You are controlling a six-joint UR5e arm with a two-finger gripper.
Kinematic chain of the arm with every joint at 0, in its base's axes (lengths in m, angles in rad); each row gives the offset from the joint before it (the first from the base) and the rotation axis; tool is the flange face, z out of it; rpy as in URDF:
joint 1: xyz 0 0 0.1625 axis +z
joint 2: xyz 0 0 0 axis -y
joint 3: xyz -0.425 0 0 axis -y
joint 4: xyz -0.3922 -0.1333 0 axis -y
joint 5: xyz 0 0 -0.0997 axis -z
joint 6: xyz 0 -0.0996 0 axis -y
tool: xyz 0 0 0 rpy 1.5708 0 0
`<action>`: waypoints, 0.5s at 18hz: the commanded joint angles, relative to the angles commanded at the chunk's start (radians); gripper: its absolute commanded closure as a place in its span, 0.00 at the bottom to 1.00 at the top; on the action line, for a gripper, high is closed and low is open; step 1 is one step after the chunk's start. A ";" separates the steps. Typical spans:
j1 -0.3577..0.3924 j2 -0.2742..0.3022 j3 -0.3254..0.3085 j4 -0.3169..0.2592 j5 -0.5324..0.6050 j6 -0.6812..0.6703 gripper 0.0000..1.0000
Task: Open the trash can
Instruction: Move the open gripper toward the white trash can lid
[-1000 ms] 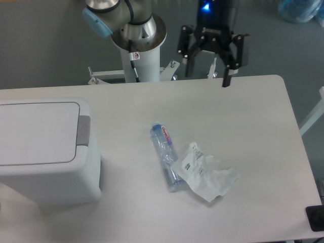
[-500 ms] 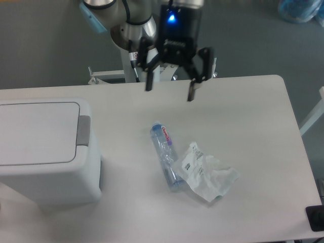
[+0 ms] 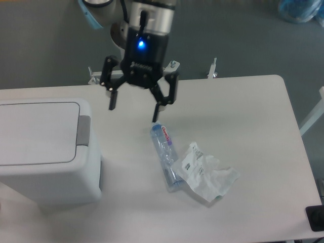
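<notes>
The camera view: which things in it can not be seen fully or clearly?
- Trash can: the left edge of the frame cuts off its left side; its inside is hidden under the closed lid.
- Bottle: its lower end lies under the crumpled plastic wrapper; its label is too small to read.
- Arm above the gripper: the top edge cuts it off.
- Dark object at the right edge: mostly out of frame, cannot be identified.

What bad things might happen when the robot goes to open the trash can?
The open gripper hangs high above the table; if it comes down too near the bottle, it might knock it rolling. The grey latch on the trash can is narrow, so a finger could miss it and push the lid instead.
</notes>
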 joint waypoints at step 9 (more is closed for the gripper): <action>-0.037 -0.023 -0.025 0.003 -0.002 -0.075 0.00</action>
